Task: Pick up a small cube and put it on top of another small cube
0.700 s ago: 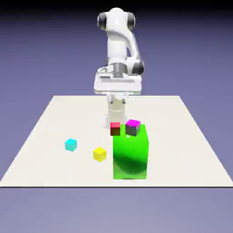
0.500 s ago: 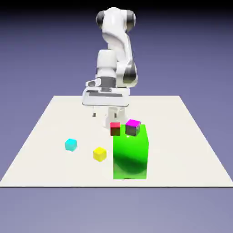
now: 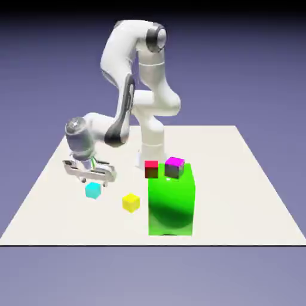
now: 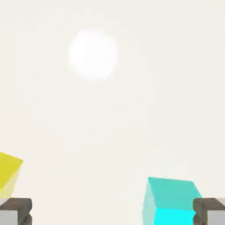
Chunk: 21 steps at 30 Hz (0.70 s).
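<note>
A white robot arm (image 3: 122,77) reaches over a pale table (image 3: 239,197) against a blue-violet backdrop, bending toward the exterior view's left. The landmark for every place here is the big green block (image 3: 171,200), a glossy upright block taller than any of the cubes, standing near the table's front edge, right of centre. The cyan cube (image 3: 93,190), small and plain, sits on the table well apart from the green block, toward the exterior view's left. Between that cube and the green block, nearer the block, a yellow cube (image 3: 131,202) sits on the table, turned so that a corner faces forward. A red cube (image 3: 152,170) shows at the green block's upper left corner, and a magenta cube (image 3: 174,167) shows at its top edge; whether either one touches the block cannot be told. The gripper (image 3: 94,183) hangs to the green block's left, tilted, close above and behind the cyan cube. Its two fingers are spread wide, holding nothing. In the hand view, the cyan cube lies at the bottom, beside the right-hand fingertip (image 4: 209,212), which overlaps its edge, while part of the yellow cube shows by the left-hand fingertip.
</note>
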Each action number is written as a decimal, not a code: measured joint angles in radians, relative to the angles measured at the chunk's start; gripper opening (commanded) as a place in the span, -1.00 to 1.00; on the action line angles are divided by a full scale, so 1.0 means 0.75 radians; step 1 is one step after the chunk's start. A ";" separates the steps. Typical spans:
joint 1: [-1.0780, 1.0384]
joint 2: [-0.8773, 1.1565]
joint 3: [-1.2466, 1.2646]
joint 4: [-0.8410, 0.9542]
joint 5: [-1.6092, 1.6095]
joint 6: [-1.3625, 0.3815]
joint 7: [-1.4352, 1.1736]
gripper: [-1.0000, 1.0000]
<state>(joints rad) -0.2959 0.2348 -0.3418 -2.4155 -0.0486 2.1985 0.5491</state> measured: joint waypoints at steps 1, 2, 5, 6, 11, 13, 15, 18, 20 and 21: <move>-0.019 0.048 -0.021 0.024 -0.003 -0.050 -0.012 0.00; -0.037 0.097 -0.041 0.047 -0.006 -0.101 -0.023 0.00; -0.052 0.150 -0.037 0.035 0.005 -0.057 -0.033 0.00; -0.062 0.190 -0.028 0.016 0.017 0.001 -0.041 0.00; -0.083 0.277 -0.008 -0.026 0.045 0.127 -0.058 -1.00; -0.064 0.197 -0.026 0.012 0.023 0.011 -0.044 -1.00; -0.044 0.117 -0.045 0.050 0.000 -0.105 -0.030 -1.00; 0.017 0.046 0.011 0.037 0.108 -0.157 0.135 -1.00; 0.058 0.001 0.053 0.025 0.185 -0.186 0.251 -1.00; 0.079 -0.022 0.073 0.020 0.224 -0.201 0.309 -1.00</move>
<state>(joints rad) -0.2364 0.2185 -0.2869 -2.4009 0.1196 2.0476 0.7810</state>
